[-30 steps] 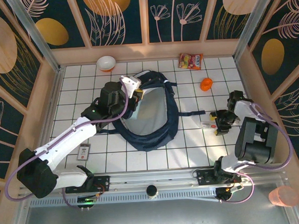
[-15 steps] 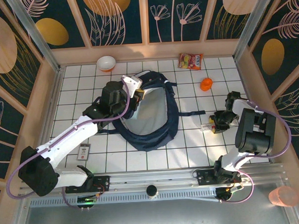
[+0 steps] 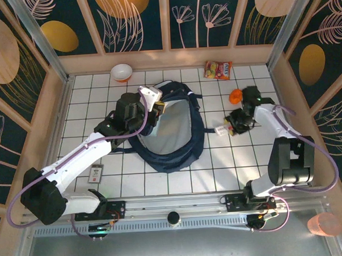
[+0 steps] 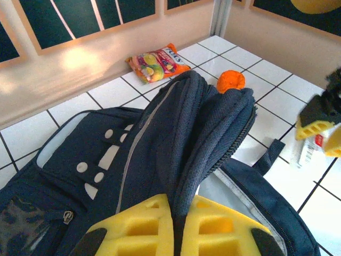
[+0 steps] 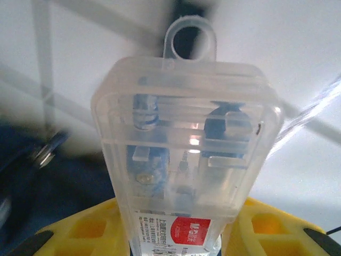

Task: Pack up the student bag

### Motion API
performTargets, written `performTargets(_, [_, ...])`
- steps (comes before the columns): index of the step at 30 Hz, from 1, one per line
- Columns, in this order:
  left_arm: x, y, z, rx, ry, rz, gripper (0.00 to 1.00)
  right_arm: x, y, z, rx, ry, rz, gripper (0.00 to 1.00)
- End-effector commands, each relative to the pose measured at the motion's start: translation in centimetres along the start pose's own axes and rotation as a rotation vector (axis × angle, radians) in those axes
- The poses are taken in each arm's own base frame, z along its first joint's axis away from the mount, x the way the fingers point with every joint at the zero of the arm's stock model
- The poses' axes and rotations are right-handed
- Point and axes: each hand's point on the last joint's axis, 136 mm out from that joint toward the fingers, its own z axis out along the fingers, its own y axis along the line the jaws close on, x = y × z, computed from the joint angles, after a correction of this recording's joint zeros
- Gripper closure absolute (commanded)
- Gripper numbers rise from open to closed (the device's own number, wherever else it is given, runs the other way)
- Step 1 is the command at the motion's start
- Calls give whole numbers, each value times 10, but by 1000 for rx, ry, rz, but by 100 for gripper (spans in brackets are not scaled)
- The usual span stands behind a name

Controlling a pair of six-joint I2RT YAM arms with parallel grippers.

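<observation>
**Worktop and surroundings.** We see a worktop (image 3: 133, 183) of white square tiles with dark joints. It is walled on three sides by pale wooden boards. Above the boards rise wood-framed panels (image 3: 135, 22) in navy, painted with outlined leaves and flowers and with orange and peach ovals. Aluminium posts (image 3: 39, 37) stand at the far corners, and a metal rail (image 3: 174, 206) along the near edge carries both arm bases.

**Task object.** The student bag (image 3: 178, 156) lies near the middle of the worktop, its mouth gaping upward to show a pale lining.

**Left hand.** We find the left hand (image 3: 157, 109) clenched on the far-left rim of that mouth. In the left wrist view its yellow fingers (image 4: 133, 232) pinch a fold of navy fabric between them.

**Right hand.** The right hand (image 3: 234, 124) is to the right of the bag and apart from it. It grasps a clear plastic case (image 3: 221, 130), which has a hanging loop and a red label. In the right wrist view the case juts out from between the yellow fingers over blurred tiles. It clears the worktop.

**Other items.**
- A small bowl (image 3: 121, 72) sits by the far wall on the left.
- A snack packet (image 3: 218, 70) lies by the far wall on the right.
- An orange object (image 3: 235, 95) rests just beyond the right hand.
- A small card (image 3: 95, 175) lies on the tiles beside the left arm.
</observation>
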Motion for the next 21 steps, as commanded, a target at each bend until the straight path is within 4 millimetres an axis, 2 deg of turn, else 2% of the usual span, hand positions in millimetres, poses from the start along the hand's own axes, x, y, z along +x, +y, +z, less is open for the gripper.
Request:
performTargets(1, [-60, -5, -23, 8, -202, -3, 100, 49, 29, -12, -45, 63, -5, 64])
performTargets(7, [-67, -7, -24, 19, -218, -1, 100, 127, 66, 12, -100, 191, -91, 63])
performTargets(10, [-70, -7, -26, 15, -226, 1, 100, 151, 76, 24, -91, 214, -135, 63])
performTargets(17, [-68, -7, -25, 19, -223, 1, 100, 196, 93, 44, -87, 276, -199, 63])
performTargets(21, [-70, -7, -25, 24, -229, -1, 100, 208, 99, 54, -85, 297, -216, 60])
